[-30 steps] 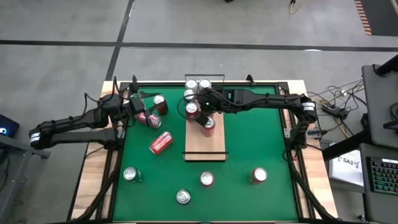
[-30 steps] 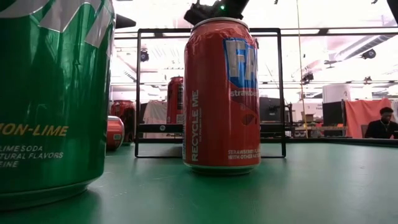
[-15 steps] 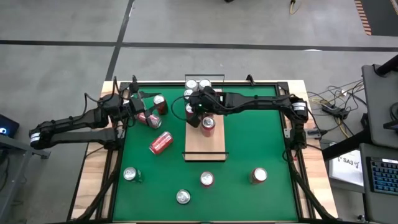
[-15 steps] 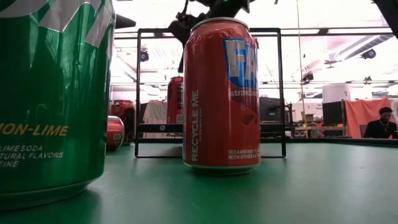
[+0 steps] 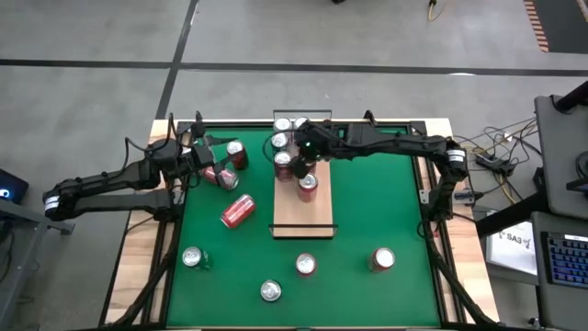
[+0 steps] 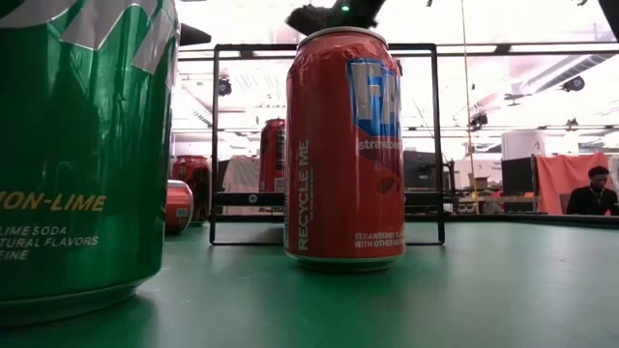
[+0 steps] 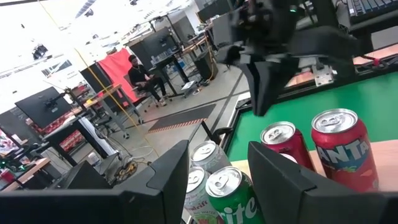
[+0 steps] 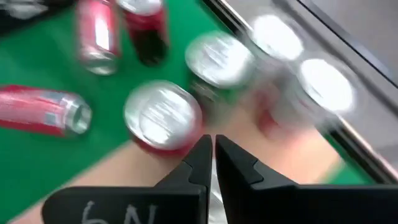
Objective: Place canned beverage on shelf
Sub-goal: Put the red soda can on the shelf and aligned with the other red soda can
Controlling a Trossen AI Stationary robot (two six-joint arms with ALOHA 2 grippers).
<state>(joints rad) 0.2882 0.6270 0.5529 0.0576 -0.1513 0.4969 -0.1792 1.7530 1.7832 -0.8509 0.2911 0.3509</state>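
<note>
- While my right hand (image 5: 299, 164) hangs over the far half of the shelf (image 5: 304, 213), its two fingers are pressed together with nothing between them.
- The shelf lies lengthwise at the middle of the green mat (image 5: 367, 211); its near half is bare board, ending at a black rail.
- Six cans crowd the shelf's far half: two silver-topped at the far rail, then one at the left edge, then a red can (image 5: 284, 163) and one under my right hand, then the Fanta can (image 5: 307, 187) standing nearest the bare board.
- My left hand (image 5: 204, 162) rests at the mat's far left, fingers partly apart; I cannot tell whether they grip anything.
- Beside it lie tipped red cans (image 5: 237, 211); one red can stands upright (image 5: 237, 152).
- Open mat stretches right of the shelf up to the tabletop (image 5: 136, 241) border.
- Four upright cans stand along the mat's near side, well apart.
- Readable text in the low view: "RECYCLE ME" and "STRAWBERRY" on the strawberry can (image 6: 345, 145); "LIME SODA" on the green can (image 6: 82, 145).
- The left wrist view shows part of "Sprite" on a green can (image 7: 233, 196) and "FANTA" on a red one.
</note>
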